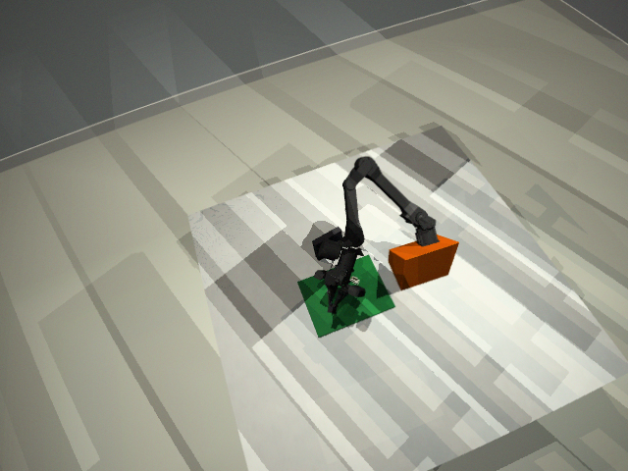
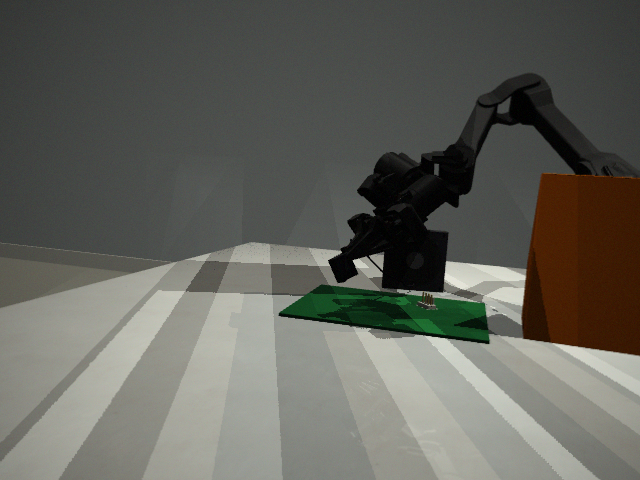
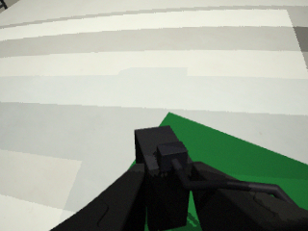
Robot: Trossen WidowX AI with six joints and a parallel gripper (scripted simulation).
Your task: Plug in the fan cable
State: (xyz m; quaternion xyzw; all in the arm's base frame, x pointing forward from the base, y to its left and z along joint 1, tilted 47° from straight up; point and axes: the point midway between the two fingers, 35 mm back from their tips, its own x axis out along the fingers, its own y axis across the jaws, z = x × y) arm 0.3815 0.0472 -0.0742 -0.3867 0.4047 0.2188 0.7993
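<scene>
Top view: my gripper (image 1: 335, 298) hangs over the green board (image 1: 378, 301), which lies flat beside the orange block (image 1: 423, 263) that carries my arm's base. The fan header (image 1: 354, 279) shows as a small pale mark on the board, apart from my fingertips. The plug itself is too small to make out here.

Exterior view: my gripper (image 2: 345, 260) is clamped on the dark, boxy plug (image 2: 341, 268), held tilted and clear above the board's (image 2: 454, 322) near-left part. The header (image 2: 427, 300), with upright pins, stands well to the right. A thin cable (image 2: 373, 262) trails back to the black fan (image 2: 416, 260) standing at the board's far edge.

Wrist view: the plug (image 3: 161, 154) sits between my fingers, gripped on its two side faces, its end projecting past them; the cable (image 3: 225, 183) leaves to the right. I judge the plug light and rigid, its smooth sides liable to pivot in a pinch grip, and the pins easily bent; the cable, slack and soft, may tug it askew.
</scene>
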